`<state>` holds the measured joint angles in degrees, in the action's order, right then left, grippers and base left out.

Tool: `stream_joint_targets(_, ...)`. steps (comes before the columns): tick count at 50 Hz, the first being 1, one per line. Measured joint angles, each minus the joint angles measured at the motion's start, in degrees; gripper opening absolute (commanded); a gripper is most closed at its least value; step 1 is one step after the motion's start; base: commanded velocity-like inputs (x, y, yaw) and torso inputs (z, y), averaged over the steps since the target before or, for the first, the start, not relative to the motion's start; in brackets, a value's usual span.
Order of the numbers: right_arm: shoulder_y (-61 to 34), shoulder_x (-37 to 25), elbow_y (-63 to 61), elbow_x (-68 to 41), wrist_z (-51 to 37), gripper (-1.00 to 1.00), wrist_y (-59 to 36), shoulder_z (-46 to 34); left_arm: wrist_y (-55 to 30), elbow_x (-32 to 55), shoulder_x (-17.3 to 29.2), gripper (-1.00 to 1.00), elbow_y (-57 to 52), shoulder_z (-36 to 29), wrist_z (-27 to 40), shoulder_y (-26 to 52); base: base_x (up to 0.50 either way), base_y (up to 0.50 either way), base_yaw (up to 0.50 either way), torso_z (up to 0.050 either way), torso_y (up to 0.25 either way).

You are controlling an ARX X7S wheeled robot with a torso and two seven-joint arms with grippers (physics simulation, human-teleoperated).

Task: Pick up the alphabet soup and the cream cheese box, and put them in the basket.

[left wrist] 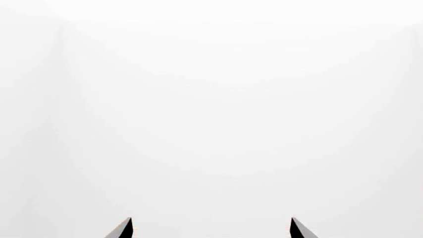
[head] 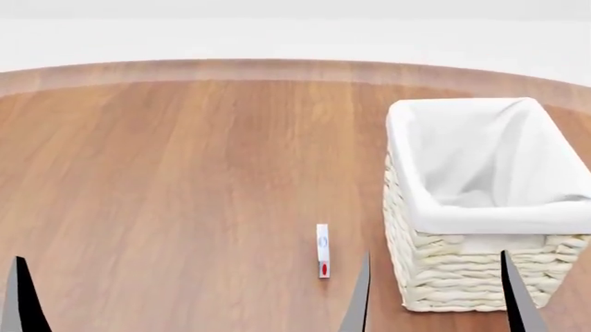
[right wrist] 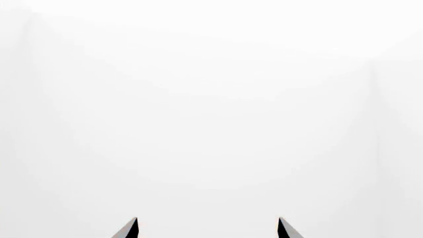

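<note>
Head view: round wooden table, pale floor beyond its far edge.

Basket stands on the table's right side, upright, white liner folded over the rim. Inside shows only liner; the bottom is partly hidden by the near wall.

Cheese box stands on edge on the table, just left of the basket and apart from it. Only its thin white side shows, with a small blue oval and a red dot. It sits near the front of the view, close to the right gripper's inner fingertip.

Soup can: not seen in any view.

Right gripper: 2 dark fingertips rise from the bottom edge, one just right of the box, the other in front of the basket's near wall. Set wide apart, nothing between them. Right wrist view confirms: 2 tips spread, blank white ahead.

Left gripper: left wrist view shows 2 tips spread wide, empty, facing blank white. In the head view only 1 tip shows at the bottom left corner, well apart from box and basket.
</note>
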<state>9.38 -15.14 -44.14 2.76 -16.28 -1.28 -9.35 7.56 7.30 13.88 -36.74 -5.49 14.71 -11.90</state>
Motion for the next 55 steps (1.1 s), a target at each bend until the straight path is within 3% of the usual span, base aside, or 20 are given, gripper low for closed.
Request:
stream_joint_targets(30, -0.1, -0.8, 0.3, -0.4, -0.7, 1.00, -0.3, -0.6, 0.5, 0.1, 0.8, 1.00, 0.5, -0.8, 0.9, 0.0, 0.22, 0.00, 0.00, 0.000, 0.000)
stream_joint_targets(41, -0.2, -0.9, 0.8, -0.6, -1.4, 1.00, 0.1, -0.5, 0.2, -0.4, 1.0, 1.00, 0.9, -1.3, 1.2, 0.3, 0.01, 0.00, 0.00, 0.000, 0.001)
stream_joint_targets(55, -0.1, -1.3, 0.7, -1.2, -1.6, 1.00, -0.1, -0.6, 0.5, -1.1, 1.2, 1.00, 1.8, -1.9, 1.7, 0.4, 0.00, 0.00, 0.00, 0.000, -0.136)
